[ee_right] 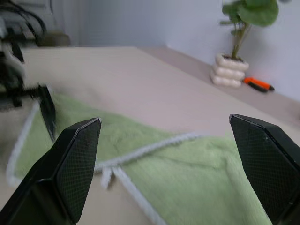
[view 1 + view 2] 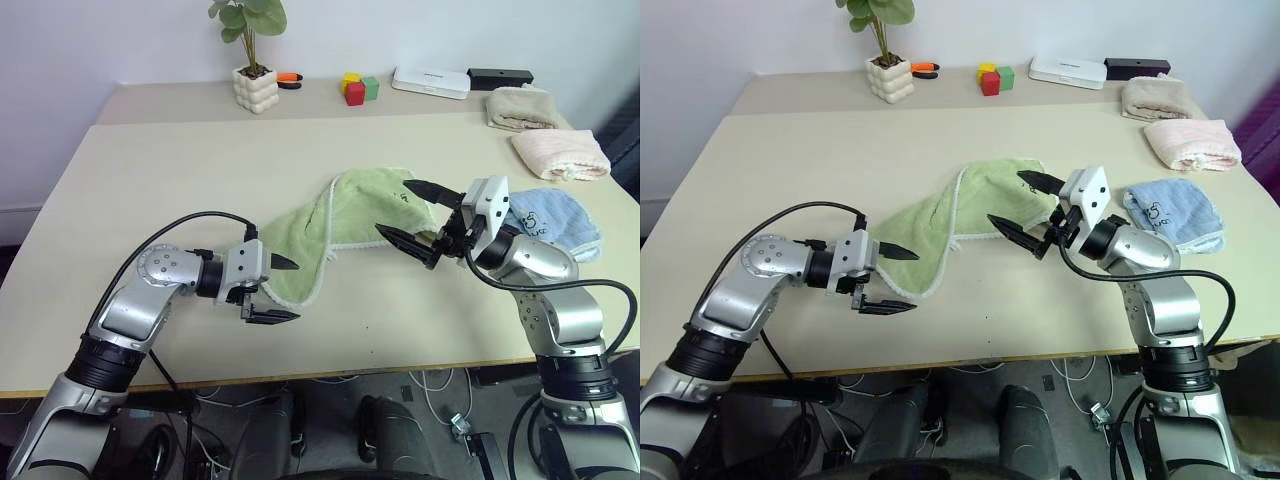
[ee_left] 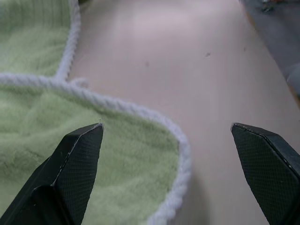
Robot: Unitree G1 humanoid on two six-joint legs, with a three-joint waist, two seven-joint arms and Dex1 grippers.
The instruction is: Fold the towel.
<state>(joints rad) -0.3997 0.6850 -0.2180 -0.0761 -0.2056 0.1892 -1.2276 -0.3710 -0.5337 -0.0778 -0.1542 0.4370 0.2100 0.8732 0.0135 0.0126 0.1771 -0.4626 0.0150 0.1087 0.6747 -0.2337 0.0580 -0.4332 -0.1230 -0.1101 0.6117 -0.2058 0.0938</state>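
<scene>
The towel [image 2: 345, 225] is light green terry cloth with a whitish stitched edge, lying crumpled and partly folded over itself in the middle of the table. Its near corner [image 3: 154, 187] lies between the open fingers of my left gripper [image 2: 278, 291], which hovers at the towel's near left end. My right gripper [image 2: 412, 212] stands open over the towel's right end, raised a little above it, with nothing between its fingers. In the right wrist view the towel [image 1: 197, 178] spreads below and the left gripper [image 1: 44, 105] shows beyond it.
A light blue towel [image 2: 555, 222] lies right of my right gripper. Pink [image 2: 560, 153] and beige [image 2: 520, 107] folded towels sit at the far right. A potted plant [image 2: 254, 75], coloured blocks [image 2: 360, 89], a white box [image 2: 430, 81] and a black box [image 2: 500, 77] line the back.
</scene>
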